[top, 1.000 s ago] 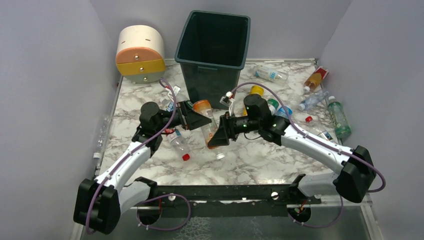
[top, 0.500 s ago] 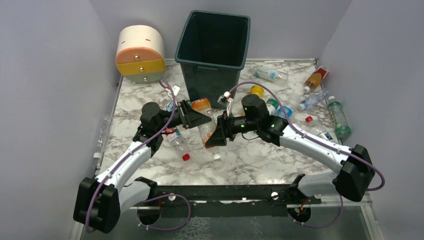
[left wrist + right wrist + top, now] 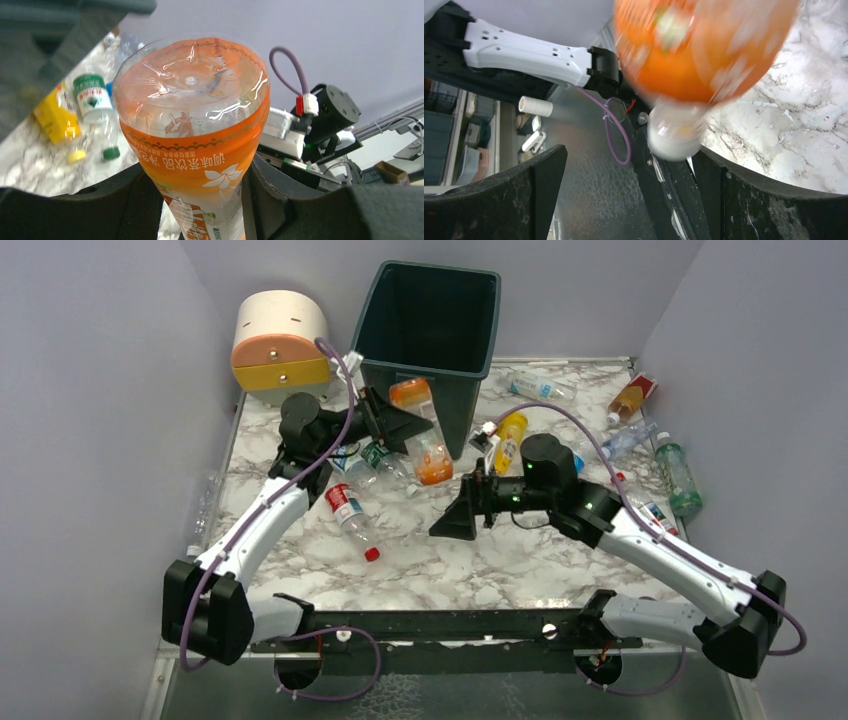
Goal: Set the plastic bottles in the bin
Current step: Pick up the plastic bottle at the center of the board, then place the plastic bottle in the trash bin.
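Up from the table goes the orange bottle, clamped in the left claw against the bin's front wall, not yet above its rim; the right claw has let go and hangs wide open.

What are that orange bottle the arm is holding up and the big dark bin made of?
The orange bottle looks like thin clear plastic: glossy, see-through, with creased highlights on its moulded base and a printed film label. The bin seems hard opaque plastic, dark green with a dull sheen and moulded rim.
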Motion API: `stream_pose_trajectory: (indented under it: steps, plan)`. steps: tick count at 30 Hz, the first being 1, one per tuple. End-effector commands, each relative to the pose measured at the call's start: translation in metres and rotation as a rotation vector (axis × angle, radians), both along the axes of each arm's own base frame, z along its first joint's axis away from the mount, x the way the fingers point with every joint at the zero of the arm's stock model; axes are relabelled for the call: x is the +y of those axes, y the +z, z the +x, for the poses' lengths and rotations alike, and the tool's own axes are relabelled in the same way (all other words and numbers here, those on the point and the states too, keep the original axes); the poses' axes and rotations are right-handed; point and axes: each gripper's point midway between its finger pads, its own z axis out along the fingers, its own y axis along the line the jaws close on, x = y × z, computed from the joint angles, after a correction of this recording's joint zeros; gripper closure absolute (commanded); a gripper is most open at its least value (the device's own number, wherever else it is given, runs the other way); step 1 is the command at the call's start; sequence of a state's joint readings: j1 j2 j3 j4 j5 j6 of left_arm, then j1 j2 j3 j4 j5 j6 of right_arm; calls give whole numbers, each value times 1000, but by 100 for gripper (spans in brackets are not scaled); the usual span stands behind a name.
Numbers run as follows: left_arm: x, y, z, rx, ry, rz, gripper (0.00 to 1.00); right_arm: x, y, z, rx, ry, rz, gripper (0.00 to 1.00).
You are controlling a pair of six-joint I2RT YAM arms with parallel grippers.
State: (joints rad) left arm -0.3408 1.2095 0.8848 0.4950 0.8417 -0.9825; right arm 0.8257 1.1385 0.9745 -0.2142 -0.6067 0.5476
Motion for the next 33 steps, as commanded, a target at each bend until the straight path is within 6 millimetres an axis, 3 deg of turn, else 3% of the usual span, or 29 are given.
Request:
stream_pose_trajectory:
  steps: [1,6,9,15,17,19,23,28,31,33]
  plan:
    - [-3,53,24,-148,7,-34,53,-24,5,-9,-30,-68,-29,2]
    - [1,100,75,-234,59,-58,52,-39,6,-18,-39,-94,-34,0]
    - [6,137,108,-289,104,-96,51,-42,2,-21,-26,-96,-35,0]
    - [22,183,185,-362,226,-171,50,-43,-3,-27,-2,-88,-16,0]
    - [27,187,209,-370,259,-190,48,-44,-3,-28,-2,-87,-12,0]
    - [30,175,237,-353,283,-195,46,-45,-2,-29,-3,-88,-12,0]
    - [38,149,270,-338,332,-175,42,-47,-1,-30,-5,-96,-9,0]
    - [41,120,282,-315,333,-129,27,-48,-2,-31,4,-97,-9,0]
    - [41,119,279,-321,332,-119,17,-48,-4,-32,9,-92,-12,0]
    - [41,124,275,-339,322,-117,2,-46,-6,-31,13,-90,-16,0]
